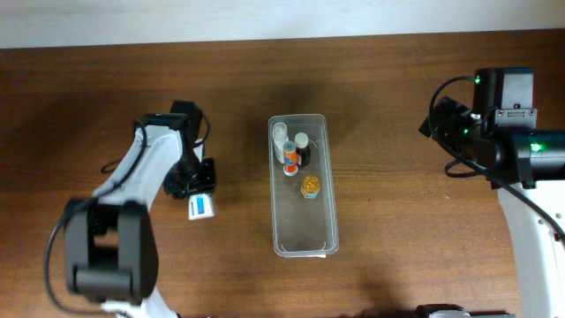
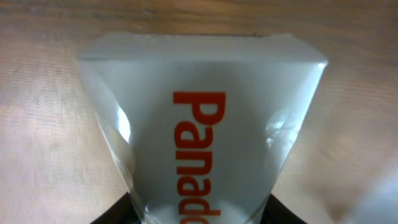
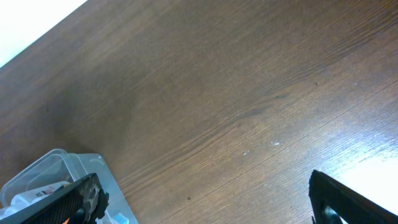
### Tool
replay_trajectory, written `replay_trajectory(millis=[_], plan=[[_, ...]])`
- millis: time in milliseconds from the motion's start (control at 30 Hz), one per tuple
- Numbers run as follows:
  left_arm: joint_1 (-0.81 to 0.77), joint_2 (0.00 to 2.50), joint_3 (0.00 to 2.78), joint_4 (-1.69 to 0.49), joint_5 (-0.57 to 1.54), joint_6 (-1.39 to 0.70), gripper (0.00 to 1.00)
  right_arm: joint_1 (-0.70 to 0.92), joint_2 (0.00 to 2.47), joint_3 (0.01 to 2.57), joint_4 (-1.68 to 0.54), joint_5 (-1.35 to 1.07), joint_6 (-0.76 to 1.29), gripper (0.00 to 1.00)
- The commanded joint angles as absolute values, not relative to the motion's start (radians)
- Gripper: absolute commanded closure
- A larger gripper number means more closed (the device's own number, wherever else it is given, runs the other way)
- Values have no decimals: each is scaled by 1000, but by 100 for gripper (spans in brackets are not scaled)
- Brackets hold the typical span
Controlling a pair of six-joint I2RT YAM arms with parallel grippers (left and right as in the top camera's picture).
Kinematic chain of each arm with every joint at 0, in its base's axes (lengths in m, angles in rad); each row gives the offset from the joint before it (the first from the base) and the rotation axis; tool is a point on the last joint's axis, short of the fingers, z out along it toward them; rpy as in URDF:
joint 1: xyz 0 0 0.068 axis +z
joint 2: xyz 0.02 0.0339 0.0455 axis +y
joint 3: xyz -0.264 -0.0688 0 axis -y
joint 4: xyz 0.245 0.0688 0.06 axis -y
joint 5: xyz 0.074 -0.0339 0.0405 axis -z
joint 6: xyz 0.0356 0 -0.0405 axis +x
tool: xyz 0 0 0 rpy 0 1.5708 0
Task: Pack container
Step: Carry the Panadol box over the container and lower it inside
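Observation:
The clear plastic container (image 1: 305, 228) lies lengthwise at the table's middle. Its far half holds a white bottle (image 1: 281, 135), a small dark bottle with a white cap (image 1: 303, 147), an orange and blue tube (image 1: 290, 163) and a small amber jar (image 1: 310, 186). My left gripper (image 1: 194, 190) is left of the container, shut on a white medicine box (image 1: 202, 207). In the left wrist view the box (image 2: 205, 124) fills the frame, red print facing me. My right gripper (image 3: 205, 199) is open and empty over bare wood, right of the container's corner (image 3: 53, 167).
The table is dark brown wood (image 1: 397, 221). Its far edge meets a white wall (image 1: 265, 18). The right arm's body (image 1: 503, 124) sits at the right edge, and the left arm (image 1: 132, 185) stretches up from the lower left.

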State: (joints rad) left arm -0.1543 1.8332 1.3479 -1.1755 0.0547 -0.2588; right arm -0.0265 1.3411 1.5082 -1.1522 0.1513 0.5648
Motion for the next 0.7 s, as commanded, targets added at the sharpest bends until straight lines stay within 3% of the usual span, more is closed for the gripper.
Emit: replay_trajectory(millis=[0, 233, 667], plan=[[-241, 1684, 1394, -1214, 94, -324, 59, -33, 1343, 1519, -1153, 149, 566, 2], [-477, 1515, 1394, -1220, 90, -502, 60, -33, 1343, 1519, -1153, 149, 566, 2], [-738, 1560, 1394, -1025, 78, -632, 67, -33, 1343, 1519, -1153, 150, 566, 2]])
